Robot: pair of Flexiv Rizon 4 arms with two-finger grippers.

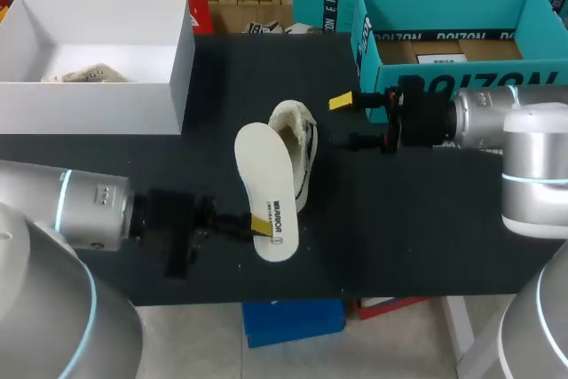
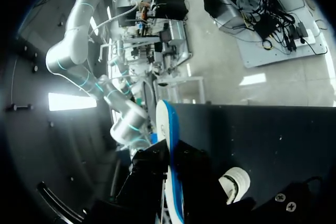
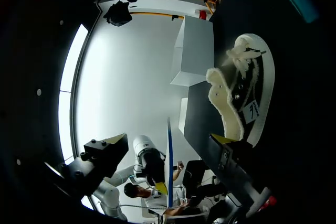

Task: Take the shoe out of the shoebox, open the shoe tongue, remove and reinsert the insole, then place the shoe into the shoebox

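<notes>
White insole (image 1: 264, 185) held alongside the sneaker (image 1: 300, 144)
Left gripper (image 1: 258, 224) pinches 1 end, insole nearly parallel to the sneaker at the table's (image 1: 417, 237) middle; right gripper (image 1: 351, 122), fingers wide, sits just beside it.

A robotics lab was indicated by a silver left arm (image 1: 84, 208) and silver right arm (image 1: 497, 117) at a black bench (image 1: 399, 237).
</notes>
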